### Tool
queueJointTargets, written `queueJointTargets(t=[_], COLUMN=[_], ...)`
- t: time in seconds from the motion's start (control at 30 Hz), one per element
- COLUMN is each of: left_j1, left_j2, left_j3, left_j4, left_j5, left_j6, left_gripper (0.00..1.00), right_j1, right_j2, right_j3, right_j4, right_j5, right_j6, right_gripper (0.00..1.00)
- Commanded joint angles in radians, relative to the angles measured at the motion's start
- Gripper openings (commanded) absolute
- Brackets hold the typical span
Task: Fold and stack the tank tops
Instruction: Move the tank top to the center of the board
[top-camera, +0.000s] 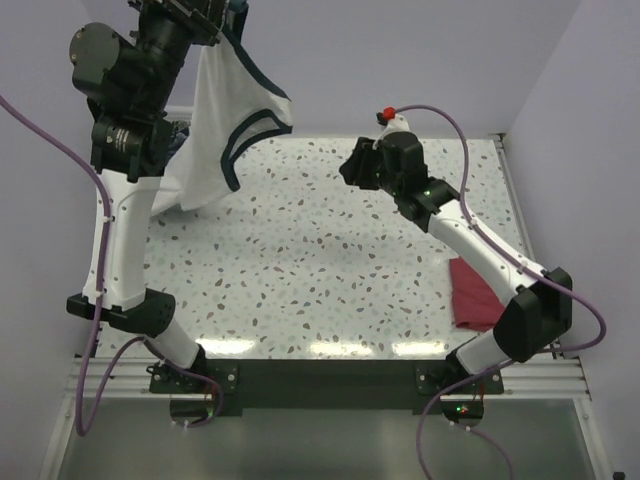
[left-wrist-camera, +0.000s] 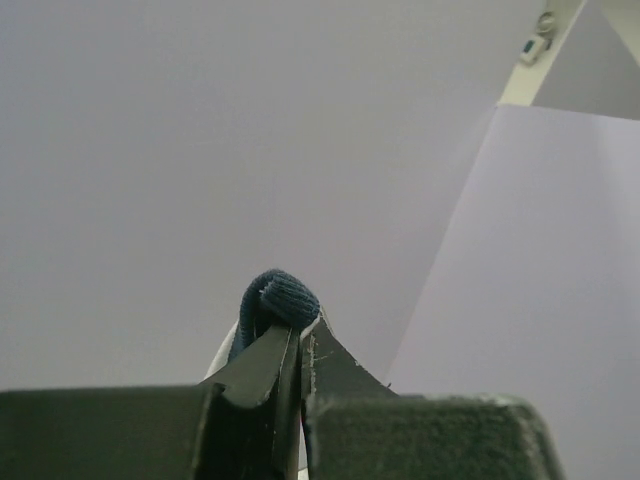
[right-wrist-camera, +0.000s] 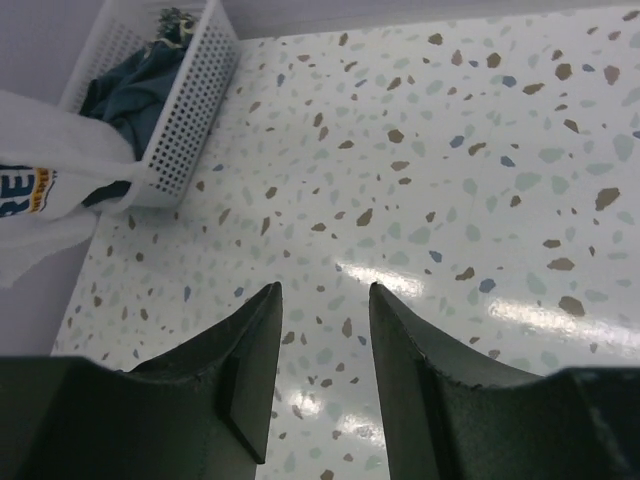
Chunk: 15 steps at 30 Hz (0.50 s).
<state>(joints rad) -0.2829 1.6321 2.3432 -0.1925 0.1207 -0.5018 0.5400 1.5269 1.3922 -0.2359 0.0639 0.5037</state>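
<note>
A: What is the left gripper (left-wrist-camera: 300, 338) doing?
B: Its jaws are pressing together on a navy-trimmed edge of the white tank top (top-camera: 215, 120), which is hanging from it above the far left of the table (top-camera: 330, 260).
A: And the right gripper (right-wrist-camera: 325, 292)?
B: It is hovering over the speckled surface with its jaws spread, gripping nothing. The dark red tank top (top-camera: 475, 295) is lying folded at the near right. A white basket (right-wrist-camera: 190, 90) is sitting far left.

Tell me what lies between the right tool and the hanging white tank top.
Only bare speckled table separates the right tool from the white tank top; top external and right wrist views show it.
</note>
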Motion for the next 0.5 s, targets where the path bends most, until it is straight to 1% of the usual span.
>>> queueJointTargets(t=[0.0, 0.03, 0.07, 0.1, 0.13, 0.23, 0.27, 0.3, 0.47], left_j1=[-0.004, -0.004, -0.004, -0.004, -0.004, -0.004, -0.004, -0.004, -0.006], left_j2=[0.026, 0.028, 0.025, 0.020, 0.014, 0.005, 0.005, 0.002, -0.014], left_j3=[0.109, 0.107, 0.099, 0.082, 0.073, 0.048, 0.045, 0.035, 0.007], left_j4=[0.096, 0.102, 0.116, 0.119, 0.123, 0.131, 0.131, 0.133, 0.130], left_j5=[0.128, 0.129, 0.128, 0.122, 0.117, 0.119, 0.120, 0.119, 0.122], left_j6=[-0.076, -0.090, -0.093, -0.096, -0.098, -0.104, -0.109, -0.109, -0.115], left_gripper=[0.00, 0.00, 0.00, 0.00, 0.00, 0.00, 0.00, 0.00, 0.00], right_j1=[0.000, 0.002, 0.005, 0.021, 0.041, 0.148, 0.172, 0.207, 0.297], right_j2=[-0.095, -0.114, -0.155, -0.175, -0.194, -0.226, -0.225, -0.214, -0.200], right_j3=[-0.080, -0.108, -0.142, -0.198, -0.220, -0.248, -0.243, -0.234, -0.190], right_j4=[0.157, 0.238, 0.307, 0.361, 0.442, 0.513, 0.529, 0.553, 0.664], right_j5=[-0.056, -0.138, -0.192, -0.231, -0.271, -0.237, -0.217, -0.213, -0.130], right_j6=[-0.002, 0.005, 0.019, 0.019, 0.007, -0.094, -0.131, -0.143, -0.197], right_gripper=[0.44, 0.45, 0.51, 0.54, 0.63, 0.77, 0.78, 0.78, 0.80])
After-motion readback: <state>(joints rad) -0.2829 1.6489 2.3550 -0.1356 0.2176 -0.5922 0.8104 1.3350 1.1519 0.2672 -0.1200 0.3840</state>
